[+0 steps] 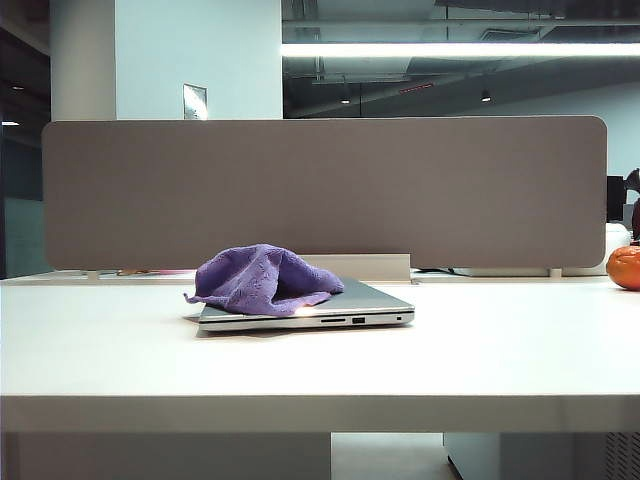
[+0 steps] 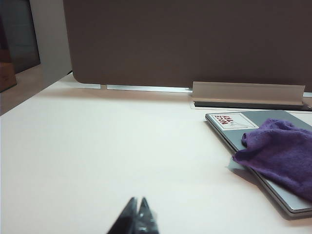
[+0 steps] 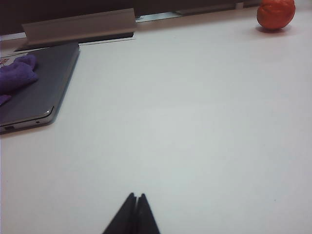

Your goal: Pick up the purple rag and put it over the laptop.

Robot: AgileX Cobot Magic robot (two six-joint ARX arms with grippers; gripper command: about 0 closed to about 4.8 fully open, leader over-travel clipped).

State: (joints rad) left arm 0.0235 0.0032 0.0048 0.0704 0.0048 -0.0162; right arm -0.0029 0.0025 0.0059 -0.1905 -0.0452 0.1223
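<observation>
Jaws pressed together on both arms, nothing between them. Left gripper (image 2: 138,210) raised over bare white table (image 2: 97,146), well short of the laptop (image 2: 229,132); right gripper (image 3: 134,207) likewise over open tabletop, the laptop off to its far side. Neither arm shows in the exterior view.

Purple rag (image 1: 262,279) lies bunched in a loose mound on the closed silver-grey laptop (image 1: 375,298), covering one end and drooping over that edge; the other end, and the corner with the white sticker (image 2: 230,120), stay bare.

Rag looks light, soft, fuzzy: it should crumple and drape, not slide. Best hold is probably a pinch at a raised fold or the overhanging edge. Orange pumpkin-like thing (image 3: 276,13) sits well apart.
</observation>
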